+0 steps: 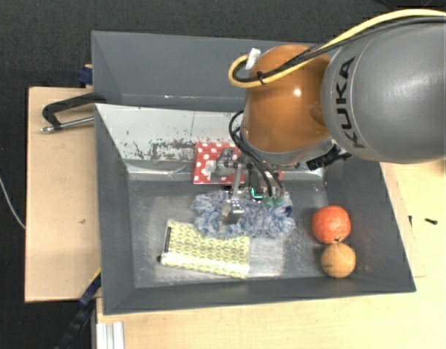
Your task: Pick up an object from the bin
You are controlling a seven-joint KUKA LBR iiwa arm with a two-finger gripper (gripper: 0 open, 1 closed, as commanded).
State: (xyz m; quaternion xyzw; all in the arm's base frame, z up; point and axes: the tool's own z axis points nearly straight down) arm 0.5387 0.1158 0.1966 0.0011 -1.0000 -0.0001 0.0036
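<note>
Dark textured floor (48,20) at the back and far left; grey metal bin (113,217) set among light wooden boards, arm entering from the right. Landmark: shaggy blue-grey cloth (263,224), bunched mid-bin. Gripper (233,211) sits low over the cloth's left half, its tip apparently at or in the pile. Whether it is apart or together cannot be told, as wrist hardware and fuzz hide it. Nothing seen lifted. Just behind the cloth, against the back wall: red white-dotted box (208,162), partly under the orange wrist cover (288,115). Touching the cloth's front-left edge: flat yellow-green patterned pad (208,251). To the cloth's right, apart from it: red-orange ball (330,224), with a tan ball (337,260) just in front of that one. Judgement: the likely target is the cloth. Risks: a pinch may catch only loose strands, so the cloth slips out on the lift; a trailing edge could drag the pad along or snag on it; the bulky wrist may nudge the red box behind; a swinging cloth could set the balls rolling.
</note>
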